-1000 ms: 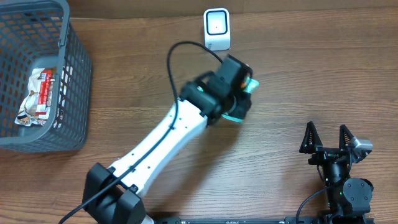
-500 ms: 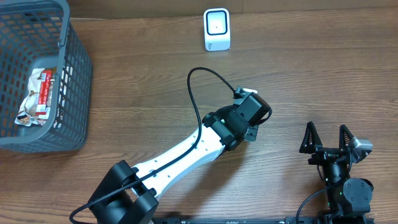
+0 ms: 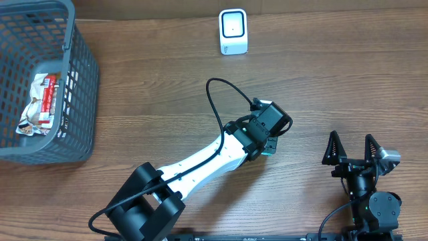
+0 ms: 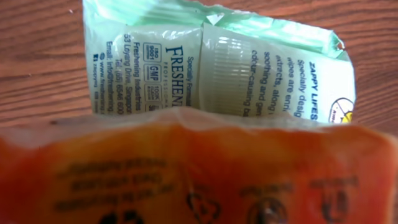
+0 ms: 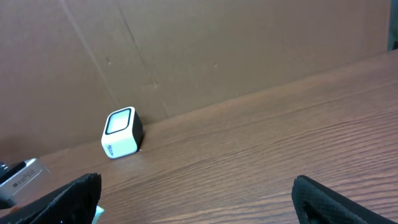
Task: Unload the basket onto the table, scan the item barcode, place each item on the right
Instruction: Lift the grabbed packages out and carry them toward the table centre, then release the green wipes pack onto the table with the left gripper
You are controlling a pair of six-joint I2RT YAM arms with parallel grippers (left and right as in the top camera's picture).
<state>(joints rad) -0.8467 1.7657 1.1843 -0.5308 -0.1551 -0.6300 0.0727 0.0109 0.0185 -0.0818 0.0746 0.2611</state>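
The item [image 4: 249, 68] is a soft packet, pale green and white with printed text at one end and orange at the other. It fills the left wrist view, with wood grain behind it. From overhead only a teal corner of the item [image 3: 268, 151] shows under my left gripper [image 3: 267, 137], which is shut on it at mid-table; its fingers are hidden. The white barcode scanner [image 3: 233, 31] stands at the far edge, well away from the item, and the scanner [image 5: 121, 132] also shows in the right wrist view. My right gripper [image 3: 352, 150] rests open at the front right, holding nothing.
A grey plastic basket [image 3: 83, 87] stands at the far left with a snack packet [image 3: 41, 100] inside. A brown cardboard wall [image 5: 217, 50] rises behind the scanner. The left arm's black cable [image 3: 217, 100] loops above the wood.
The left arm has swung from beside the scanner toward the front right with the item, then settled lower over the table. The right arm has not moved.
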